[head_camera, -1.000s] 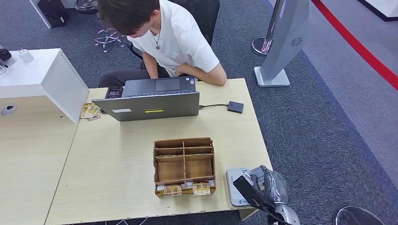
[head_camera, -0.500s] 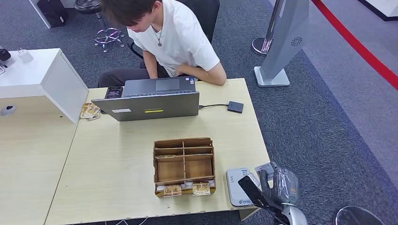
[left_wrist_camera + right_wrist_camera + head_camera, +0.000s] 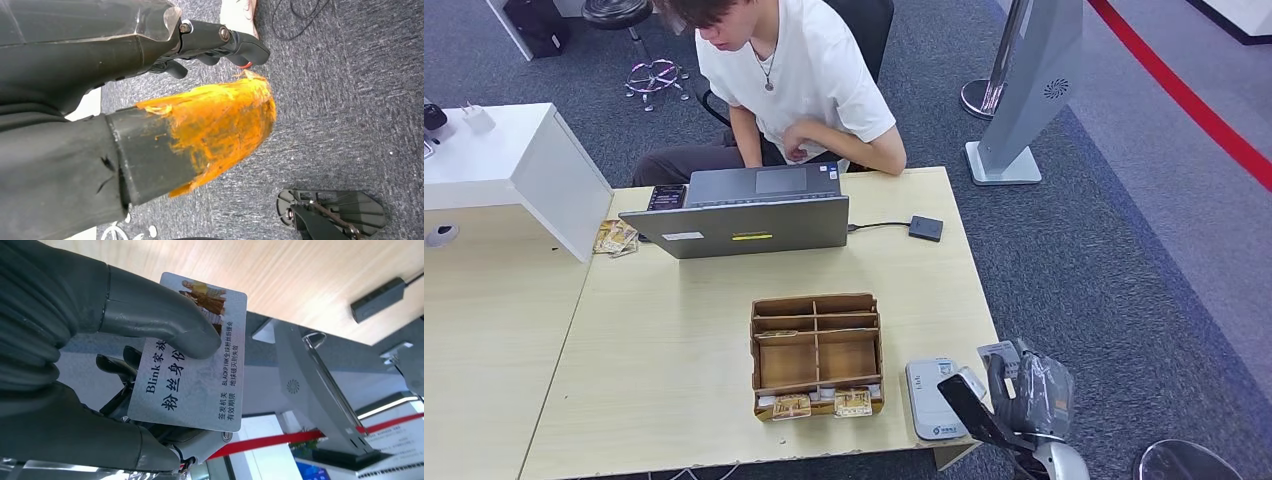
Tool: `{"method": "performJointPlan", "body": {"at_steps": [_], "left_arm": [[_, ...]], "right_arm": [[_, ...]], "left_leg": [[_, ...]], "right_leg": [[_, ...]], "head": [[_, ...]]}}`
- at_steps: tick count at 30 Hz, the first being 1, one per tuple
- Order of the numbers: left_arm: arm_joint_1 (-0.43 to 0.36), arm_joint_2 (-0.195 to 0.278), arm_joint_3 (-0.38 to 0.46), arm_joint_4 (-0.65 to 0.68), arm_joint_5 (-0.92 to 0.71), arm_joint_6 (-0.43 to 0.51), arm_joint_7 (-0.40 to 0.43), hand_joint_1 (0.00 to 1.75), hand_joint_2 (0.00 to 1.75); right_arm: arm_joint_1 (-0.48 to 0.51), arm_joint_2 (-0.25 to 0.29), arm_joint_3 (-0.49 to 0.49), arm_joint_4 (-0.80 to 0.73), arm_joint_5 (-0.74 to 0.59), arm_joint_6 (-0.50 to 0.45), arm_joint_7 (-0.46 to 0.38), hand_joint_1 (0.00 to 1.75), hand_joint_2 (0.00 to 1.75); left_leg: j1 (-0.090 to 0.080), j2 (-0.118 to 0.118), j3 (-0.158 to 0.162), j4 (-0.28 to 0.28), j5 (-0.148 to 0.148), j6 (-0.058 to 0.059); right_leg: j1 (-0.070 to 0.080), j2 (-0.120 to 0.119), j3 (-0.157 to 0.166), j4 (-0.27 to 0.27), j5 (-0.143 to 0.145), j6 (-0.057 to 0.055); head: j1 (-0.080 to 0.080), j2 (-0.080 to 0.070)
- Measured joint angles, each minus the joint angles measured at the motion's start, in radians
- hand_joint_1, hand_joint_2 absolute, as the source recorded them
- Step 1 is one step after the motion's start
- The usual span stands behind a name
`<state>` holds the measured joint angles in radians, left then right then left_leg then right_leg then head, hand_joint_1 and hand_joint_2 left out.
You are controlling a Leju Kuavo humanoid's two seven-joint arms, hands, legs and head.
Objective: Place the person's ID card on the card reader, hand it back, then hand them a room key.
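- Card first: one pale, glossy plastic ID card [image 3: 192,355] with a small colour picture at one end and rows of dark printed characters; the robot's right hand [image 3: 100,345] pinches it, the thick grey thumb [image 3: 165,322] pressed on its printed face and darker fingers [image 3: 117,367] behind it; in the head view the card [image 3: 1000,351] shows as a small pale tab at the top of that hand [image 3: 1024,392], just off the near right corner of the table.
- One white, flat card reader [image 3: 932,397] with rounded corners lies on the light wooden table [image 3: 674,350] at its near right edge, just beside the right hand and apart from the card.
- One brown cardboard organiser box [image 3: 817,352], split into compartments, stands left of the reader; two small yellowish cards [image 3: 822,404] sit side by side in its front row.
- One grey laptop [image 3: 746,212] stands open further back, its lid toward the robot; one thin cable runs from it to one small black box [image 3: 926,228] on the table.
- One person in a white T-shirt [image 3: 799,75] sits behind the laptop, one forearm on the table's far edge.
- Left hand [image 3: 220,42]: in the left wrist view dark fingers show over grey carpet; I cannot tell whether they are apart or curled.
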<state>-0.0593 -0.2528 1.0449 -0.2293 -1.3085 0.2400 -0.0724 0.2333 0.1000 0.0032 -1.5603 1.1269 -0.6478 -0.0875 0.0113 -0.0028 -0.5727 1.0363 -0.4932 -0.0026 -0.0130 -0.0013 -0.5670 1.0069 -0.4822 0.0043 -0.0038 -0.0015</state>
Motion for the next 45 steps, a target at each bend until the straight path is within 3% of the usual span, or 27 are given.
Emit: {"method": "performJointPlan", "body": {"at_steps": [13, 28, 41, 43, 44, 45], "left_arm": [[0.0, -0.002, 0.0, 0.0, -0.029, -0.008, 0.008, 0.0, 0.0], [-0.002, -0.002, -0.006, 0.0, -0.06, -0.023, 0.008, 0.0, 0.0], [-0.002, -0.002, -0.022, 0.0, -0.076, -0.028, 0.008, 0.0, 0.0], [-0.002, -0.002, -0.024, 0.0, -0.077, -0.028, 0.009, 0.0, 0.0], [-0.002, -0.002, -0.024, 0.0, -0.077, -0.028, 0.009, 0.0, 0.0], [-0.002, -0.002, -0.024, 0.0, -0.078, -0.028, 0.009, 0.0, 0.0]], "right_arm": [[-0.007, 0.006, 0.017, -0.11, 0.092, -0.021, -0.001, 1.75, 1.75], [-0.141, -0.012, 0.14, -0.152, 0.161, -0.002, 0.042, 1.75, 1.75], [-0.245, -0.032, 0.19, -0.118, 0.204, 0.033, 0.084, 1.75, 1.75], [-0.255, -0.032, 0.196, -0.109, 0.213, 0.038, 0.092, 1.56, 1.75], [-0.26, -0.033, 0.199, -0.104, 0.217, 0.04, 0.096, 1.26, 1.75], [-0.264, -0.033, 0.202, -0.099, 0.221, 0.042, 0.1, 0.82, 1.75]], "left_leg": [[0.0, 0.0, 0.0, 0.0, 0.0, 0.0], [0.0, 0.0, 0.0, 0.0, 0.0, 0.0], [0.0, 0.0, 0.0, 0.0, 0.0, 0.0], [0.0, 0.0, 0.0, 0.0, 0.0, 0.0], [0.0, 0.0, 0.0, 0.0, 0.0, 0.0], [0.0, 0.0, 0.0, 0.0, 0.0, 0.0]], "right_leg": [[0.0, 0.0, 0.0, 0.0, 0.0, 0.0], [0.0, 0.0, 0.0, 0.0, 0.0, 0.0], [0.0, 0.0, 0.0, 0.0, 0.0, 0.0], [0.0, 0.0, 0.0, 0.0, 0.0, 0.0], [0.0, 0.0, 0.0, 0.0, 0.0, 0.0], [0.0, 0.0, 0.0, 0.0, 0.0, 0.0]], "head": [[0.0, 0.0], [0.0, 0.0], [0.0, 0.0], [0.0, 0.0], [0.0, 0.0], [0.0, 0.0]]}}
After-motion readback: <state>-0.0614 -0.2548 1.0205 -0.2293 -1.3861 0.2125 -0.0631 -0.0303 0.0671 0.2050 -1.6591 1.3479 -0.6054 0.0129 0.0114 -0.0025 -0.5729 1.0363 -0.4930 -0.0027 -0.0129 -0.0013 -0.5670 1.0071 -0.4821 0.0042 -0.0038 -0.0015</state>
